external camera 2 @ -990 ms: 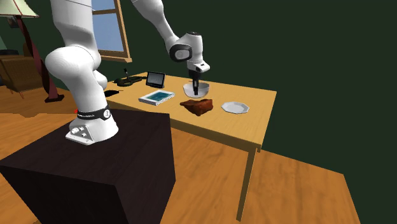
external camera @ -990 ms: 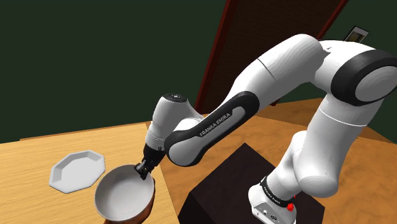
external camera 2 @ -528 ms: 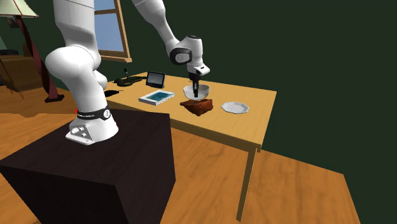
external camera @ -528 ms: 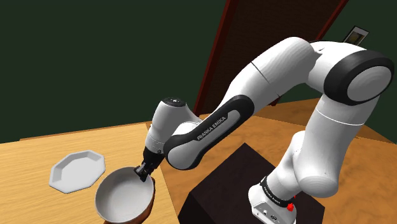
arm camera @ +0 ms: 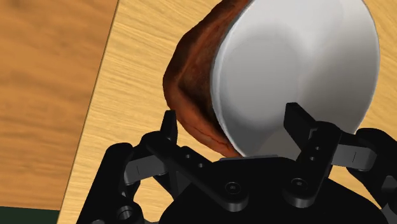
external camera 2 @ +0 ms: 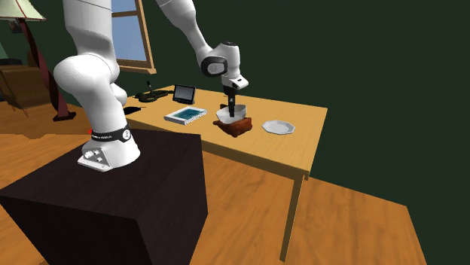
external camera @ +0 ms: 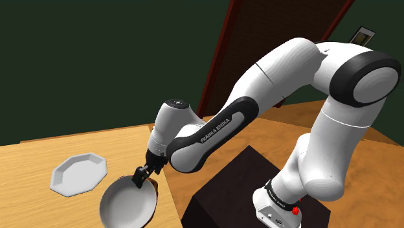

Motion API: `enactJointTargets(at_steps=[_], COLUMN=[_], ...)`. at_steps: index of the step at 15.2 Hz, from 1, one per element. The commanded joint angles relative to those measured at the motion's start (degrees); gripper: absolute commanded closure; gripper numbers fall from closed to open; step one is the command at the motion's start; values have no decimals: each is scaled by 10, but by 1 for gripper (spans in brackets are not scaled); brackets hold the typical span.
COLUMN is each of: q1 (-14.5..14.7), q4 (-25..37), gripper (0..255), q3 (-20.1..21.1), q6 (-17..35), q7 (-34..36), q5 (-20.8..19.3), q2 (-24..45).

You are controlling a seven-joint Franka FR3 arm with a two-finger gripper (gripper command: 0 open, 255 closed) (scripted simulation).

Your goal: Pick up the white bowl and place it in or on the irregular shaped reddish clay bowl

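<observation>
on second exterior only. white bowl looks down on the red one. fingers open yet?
Observer: Yes. In the wrist view the gripper is open. One finger is over the inside of the white bowl, the other is outside its rim, and the rim sits unclasped in the gap.
Operator: centred in the red bowl?
Observer: Looks offset. The reddish bowl sticks out from under it on the outer finger's side.
Operator: anything in the white bowl?
Observer: No. The shoulder view looks straight into it, and the inside is bare.
</observation>
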Motion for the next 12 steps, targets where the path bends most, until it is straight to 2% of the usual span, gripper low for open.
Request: enactJointTargets(at_steps=[1,4,12], q1=[-5,-17,-17], q4=[-3,-8,-8], gripper=[0,0,0], q3=[2,5,5], q6=[-18,-70,-70], q7=[-4,-13,-13], q5=[6,20,20], q2=[-21,-76,-76])
